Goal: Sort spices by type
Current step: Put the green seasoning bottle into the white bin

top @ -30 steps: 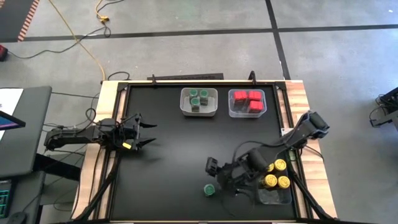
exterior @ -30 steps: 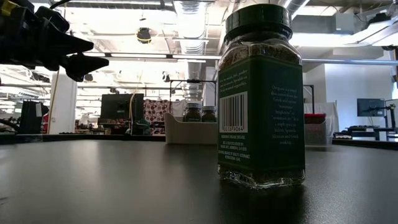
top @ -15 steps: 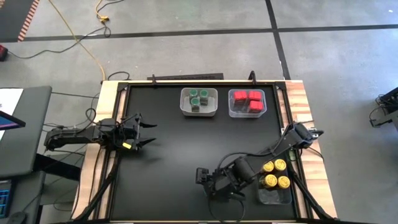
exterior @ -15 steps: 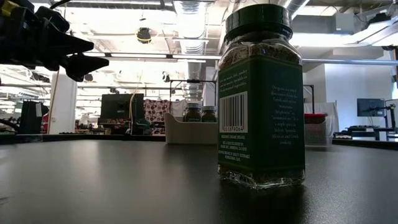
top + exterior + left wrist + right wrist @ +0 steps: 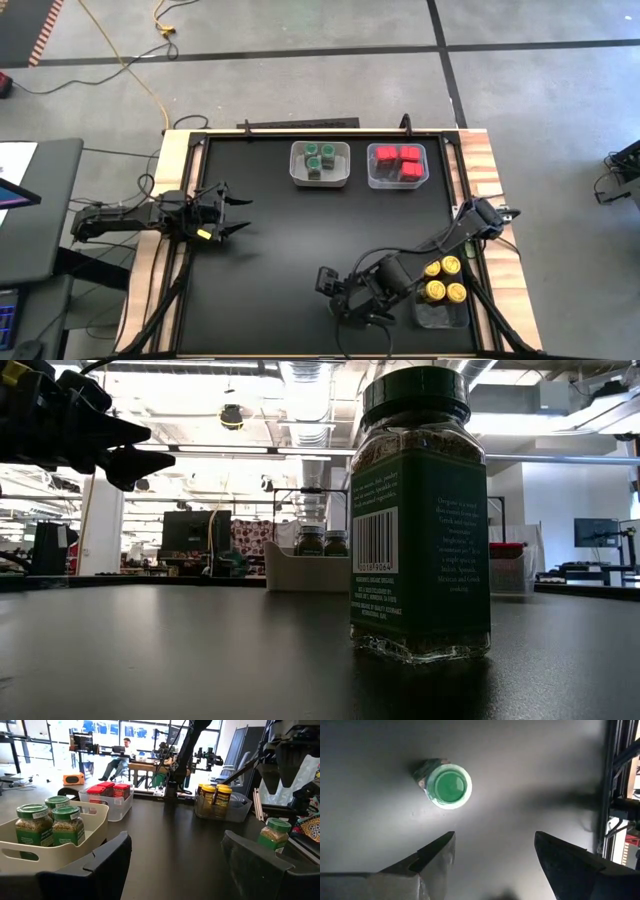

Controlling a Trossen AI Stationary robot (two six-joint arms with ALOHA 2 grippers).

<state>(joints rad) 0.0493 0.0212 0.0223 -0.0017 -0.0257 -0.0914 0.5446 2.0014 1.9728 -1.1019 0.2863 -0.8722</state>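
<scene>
Nearest in the low view, right of centre, a lone green-lidded jar (image 5: 420, 510) stands upright on the black worktop (image 5: 180, 650): squarish clear body packed with dried herb, dark green label with a barcode, round lid. In the high view the right claw (image 5: 350, 295) hangs over that spot at the lower centre, hiding the jar; its wrist view shows the green lid from above, beyond the spread fingers (image 5: 437, 852), nothing between them. Just right, in the lower right, a clear bin (image 5: 443, 315) holds four yellow-lidded jars (image 5: 443, 280). At the left edge the left claw (image 5: 232, 213) waits, jaws wide and empty. Farthest, at the upper centre, a white bin (image 5: 320, 178) holds three green-lidded jars (image 5: 320, 156), and beside it a clear bin (image 5: 396, 181) holds four red boxes (image 5: 397, 161).
</scene>
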